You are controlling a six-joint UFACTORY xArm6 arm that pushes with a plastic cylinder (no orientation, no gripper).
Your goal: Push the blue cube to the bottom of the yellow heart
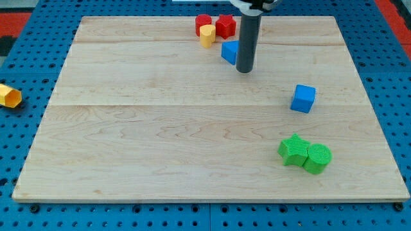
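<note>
A blue cube (303, 98) sits at the view's right on the wooden board (160, 141). A small yellow heart-like block (207, 35) stands near the view's top centre, touching a red cylinder (203, 23) above it, with a red star-like block (225, 25) to its right. My tip (244, 69) is at the end of the dark rod, below and right of the yellow block. It touches or stands just right of another blue block (229, 51), partly hidden by the rod. The blue cube lies well to the lower right of my tip.
A green star-like block (294, 149) and a green cylinder (317, 158) touch each other at the view's lower right. A yellow block (9, 95) lies off the board at the left on the blue pegboard.
</note>
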